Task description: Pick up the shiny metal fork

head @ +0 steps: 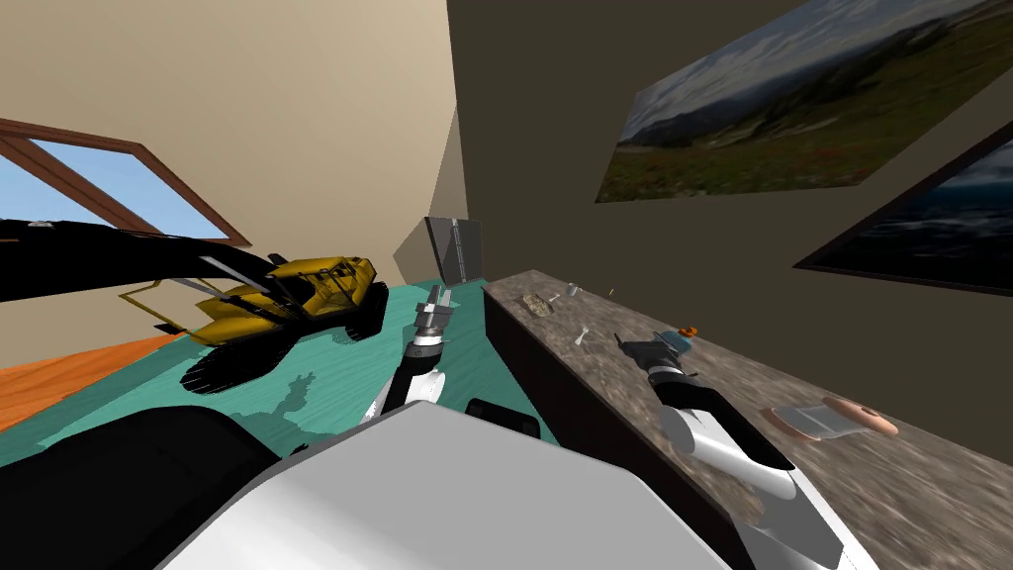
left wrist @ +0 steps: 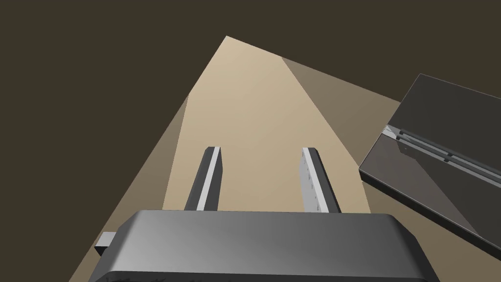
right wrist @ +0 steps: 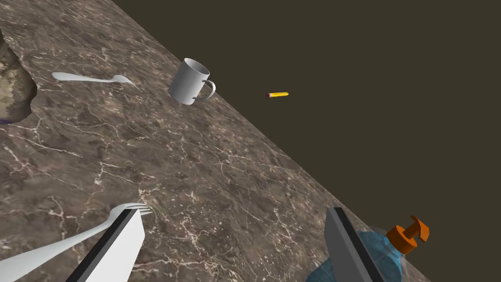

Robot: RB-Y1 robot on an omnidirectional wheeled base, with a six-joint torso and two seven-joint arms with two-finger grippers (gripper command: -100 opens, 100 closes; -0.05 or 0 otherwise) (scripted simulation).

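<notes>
Although the right gripper [right wrist: 235, 213] is held wide beside it, the shiny silver fork [right wrist: 73, 239] is not yet grasped.

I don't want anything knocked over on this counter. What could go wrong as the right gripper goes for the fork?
1. The fork lies flat beside one finger of the open right gripper, not between the two. Closing here may miss it or shove it along the counter.
2. The blue bottle stands close by the other finger, so a sideways correction could bump or tip it.
</notes>
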